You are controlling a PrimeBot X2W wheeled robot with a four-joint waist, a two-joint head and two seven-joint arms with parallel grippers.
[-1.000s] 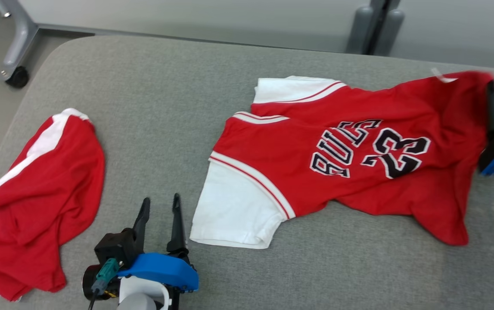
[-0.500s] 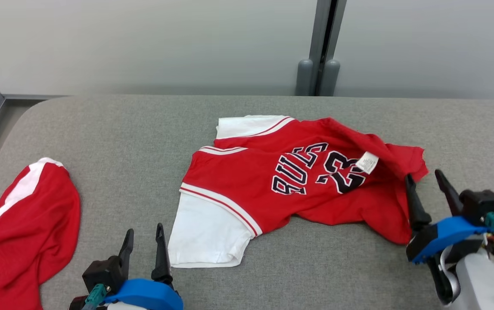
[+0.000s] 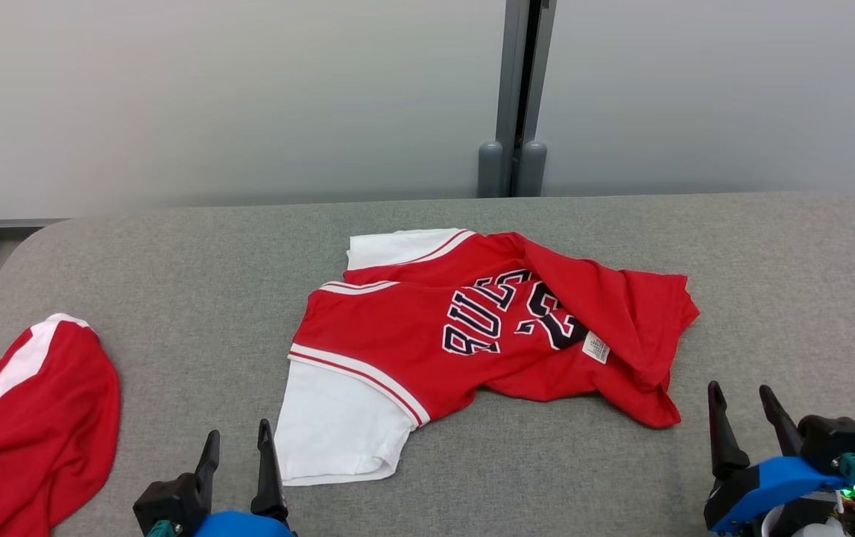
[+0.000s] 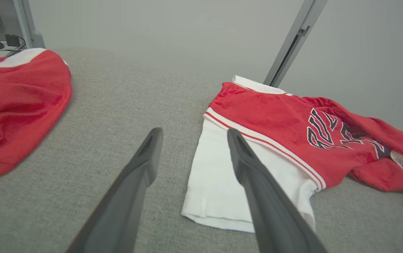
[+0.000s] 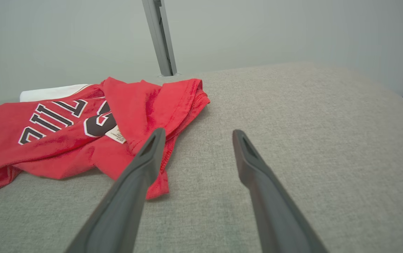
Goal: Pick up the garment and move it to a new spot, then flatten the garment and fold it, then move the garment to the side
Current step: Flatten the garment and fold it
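The garment (image 3: pixel 427 328) is a red jersey with white sleeves and dark lettering, lying crumpled in the middle of the grey padded table (image 3: pixel 174 276). Its right hem is flopped over the number, with a white label showing. My left gripper (image 3: pixel 238 429) is open near the front edge, just left of the white sleeve (image 4: pixel 222 182); in the left wrist view its fingers (image 4: pixel 194 131) hold nothing. My right gripper (image 3: pixel 738 388) is open at the front right, just off the jersey's right corner (image 5: pixel 155 186), with its left finger in front of that corner (image 5: pixel 198 131).
A second red cloth with a white stripe (image 3: pixel 32 418) lies bunched at the table's left edge (image 4: pixel 15 102). A grey post (image 3: pixel 516 89) stands against the pale wall behind the table. Bare grey padding extends to the right of the jersey (image 5: pixel 310 123).
The head camera has tilted up. My right gripper has drawn back from the jersey's right hem toward the front edge. The hem has fallen over the number.
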